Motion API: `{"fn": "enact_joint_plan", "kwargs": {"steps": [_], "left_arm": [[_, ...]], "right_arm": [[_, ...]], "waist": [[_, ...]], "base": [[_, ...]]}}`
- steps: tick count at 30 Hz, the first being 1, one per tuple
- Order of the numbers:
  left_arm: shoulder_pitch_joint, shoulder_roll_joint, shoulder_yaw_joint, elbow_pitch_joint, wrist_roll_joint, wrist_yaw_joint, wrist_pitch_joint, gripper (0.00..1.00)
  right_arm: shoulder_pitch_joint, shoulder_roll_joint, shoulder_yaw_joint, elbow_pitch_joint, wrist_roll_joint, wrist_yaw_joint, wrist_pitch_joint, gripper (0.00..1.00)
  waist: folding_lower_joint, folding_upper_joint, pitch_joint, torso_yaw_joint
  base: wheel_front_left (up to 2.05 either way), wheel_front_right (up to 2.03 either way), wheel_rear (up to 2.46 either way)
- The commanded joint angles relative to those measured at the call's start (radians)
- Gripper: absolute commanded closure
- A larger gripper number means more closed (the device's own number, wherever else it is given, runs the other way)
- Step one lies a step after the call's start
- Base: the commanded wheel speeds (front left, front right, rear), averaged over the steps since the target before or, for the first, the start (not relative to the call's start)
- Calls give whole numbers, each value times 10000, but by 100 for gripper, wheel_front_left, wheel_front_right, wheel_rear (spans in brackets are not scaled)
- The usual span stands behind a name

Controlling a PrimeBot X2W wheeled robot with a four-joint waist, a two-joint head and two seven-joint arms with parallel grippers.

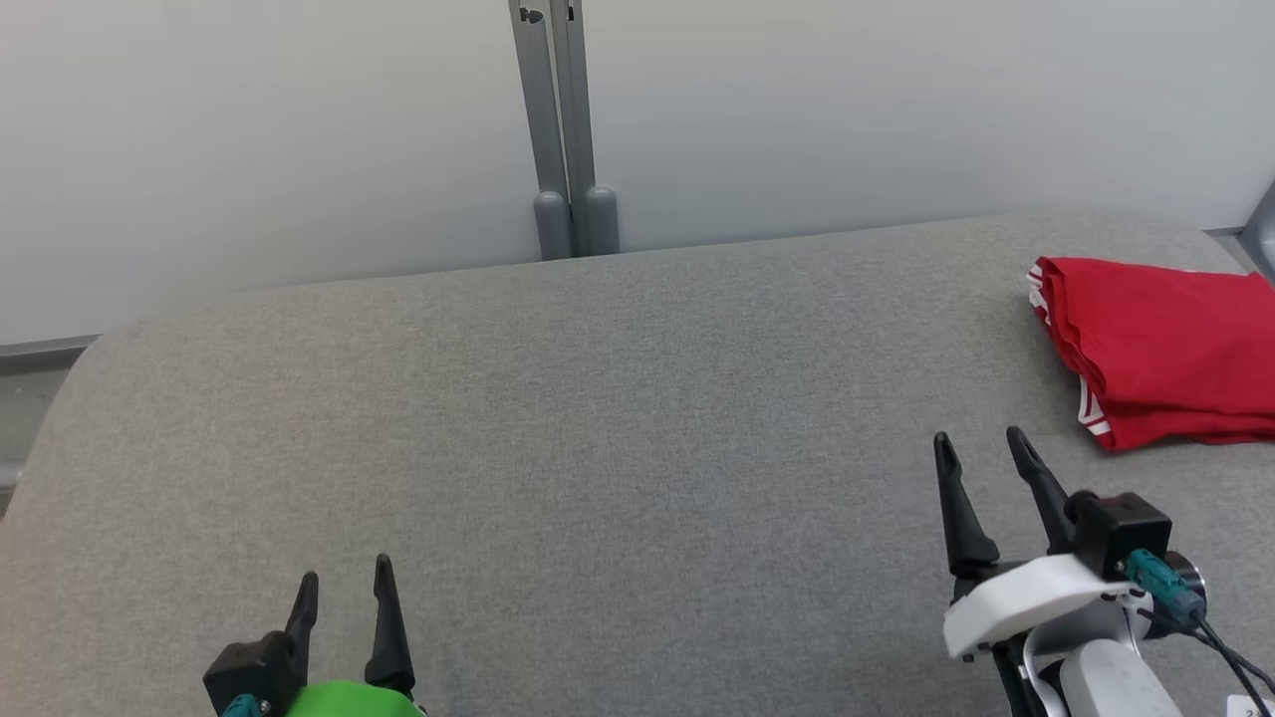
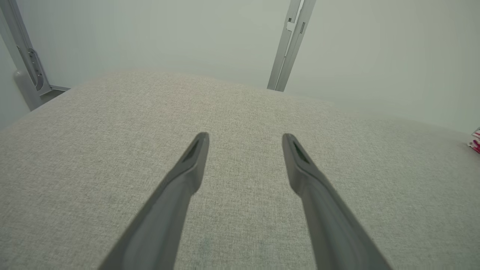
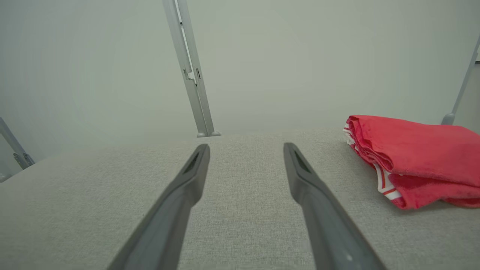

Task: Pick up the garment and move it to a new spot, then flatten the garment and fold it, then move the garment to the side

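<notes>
The garment (image 1: 1165,344) is red with white-striped trim, folded into a thick pile at the far right of the grey padded table (image 1: 598,418). It also lies at the right of the right wrist view (image 3: 416,157), and a sliver of the garment (image 2: 475,141) peeks in at the right edge of the left wrist view. My right gripper (image 1: 981,446) stands open just left of and nearer than the pile, with nothing between its fingers (image 3: 195,165). Low at the left, my left gripper (image 1: 344,583) is open and empty, far from the garment; its fingers (image 2: 198,150) hover over bare fabric.
A pale wall panel runs behind the table, with a grey double post (image 1: 563,129) at its middle. The table's far edge curves down at the left corner (image 1: 90,358). Another grey post (image 3: 461,90) stands behind the garment on the right.
</notes>
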Motion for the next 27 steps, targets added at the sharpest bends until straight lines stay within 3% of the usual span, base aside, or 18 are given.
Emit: {"fn": "enact_joint_plan", "kwargs": {"steps": [1,10,27], "left_arm": [[114,42,-48,19,143,39,3,0],[109,42,-275,-92,260,9,3,0],[207,42,-251,-294,294,43,3,0]], "right_arm": [[235,-18,7,-99,177,-7,-23,0],[681,-8,624,-123,912,-7,-23,0],[754,-5,794,8,997,-7,-24,0]], "waist": [[1,0,-23,31],[1,0,-50,73],[1,0,-108,121]], "base": [[0,0,0],[0,0,0],[0,0,0]]}}
